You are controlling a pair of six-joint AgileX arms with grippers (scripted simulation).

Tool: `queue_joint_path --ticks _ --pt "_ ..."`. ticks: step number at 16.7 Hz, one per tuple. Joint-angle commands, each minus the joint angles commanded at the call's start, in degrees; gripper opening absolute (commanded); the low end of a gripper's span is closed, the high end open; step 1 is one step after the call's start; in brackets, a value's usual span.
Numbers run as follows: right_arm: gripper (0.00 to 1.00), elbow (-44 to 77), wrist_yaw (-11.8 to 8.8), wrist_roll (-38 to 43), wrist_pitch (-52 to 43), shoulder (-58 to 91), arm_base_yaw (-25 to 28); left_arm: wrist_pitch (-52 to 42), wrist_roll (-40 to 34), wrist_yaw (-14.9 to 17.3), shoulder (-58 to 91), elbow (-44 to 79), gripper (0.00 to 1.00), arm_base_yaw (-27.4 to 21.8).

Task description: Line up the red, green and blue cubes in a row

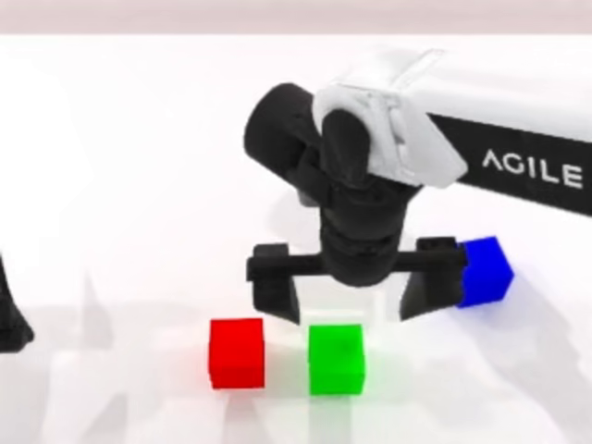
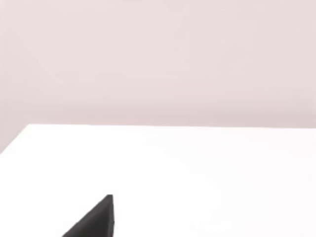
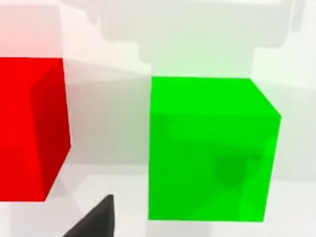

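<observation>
A plain white worktop [image 1: 129, 166] fills the scene, meeting a pale pinkish wall along its far edge. Near the front lie the bright red matte cube [image 1: 237, 352] and, just to its right with a gap between, the bright green matte cube [image 1: 336, 358]. The bright blue matte cube [image 1: 485, 270] sits farther right and farther back. The right hand [image 1: 356, 298] hangs above the green cube, fingers spread wide, gripping nothing. The left arm [image 1: 11, 319] sits at the worktop's left edge; whether its hand is open cannot be told.
</observation>
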Motion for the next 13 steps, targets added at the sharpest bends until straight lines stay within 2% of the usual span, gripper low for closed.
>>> queue_joint_path --ticks 10,13 --pt "1.00 -4.48 -0.02 -30.01 2.45 -1.92 -20.61 0.00 0.00 0.00 0.00 0.00 1.00 0.00" --pt "1.00 -5.23 0.00 -34.55 2.93 -2.32 -24.03 0.00 0.00 0.00 0.00 0.00 1.00 0.00"
